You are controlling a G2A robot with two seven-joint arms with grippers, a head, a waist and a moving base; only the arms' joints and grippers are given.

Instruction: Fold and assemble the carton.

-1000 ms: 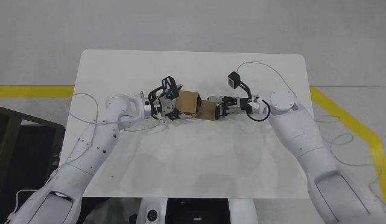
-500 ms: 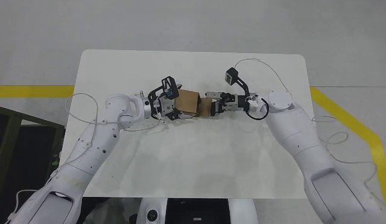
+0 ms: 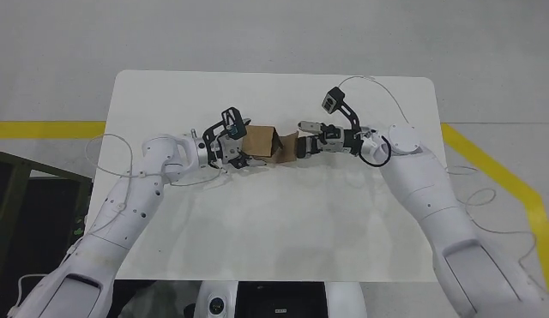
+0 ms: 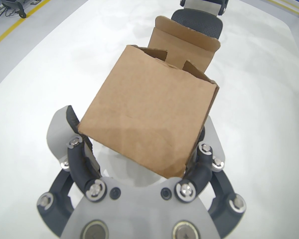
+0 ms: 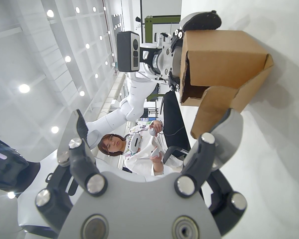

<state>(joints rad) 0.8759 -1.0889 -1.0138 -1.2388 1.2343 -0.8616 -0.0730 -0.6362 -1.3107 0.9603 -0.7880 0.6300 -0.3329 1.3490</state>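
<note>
The brown carton (image 3: 262, 143) is between the two grippers near the middle of the white table (image 3: 171, 95), slightly closer to its far edge. The left gripper (image 4: 139, 128) is open around the carton's end nearest it. The right gripper (image 5: 154, 118) has its fingers (image 5: 228, 125) spread apart, one of them touching the open flap (image 5: 214, 105) at the carton's other end.

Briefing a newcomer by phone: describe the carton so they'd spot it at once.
On the white table, find the open left gripper and the open right gripper, facing each other. The carton sits between them, its body between the left one's fingers, its flap toward the right one. It is the only brown cardboard thing there.
</note>
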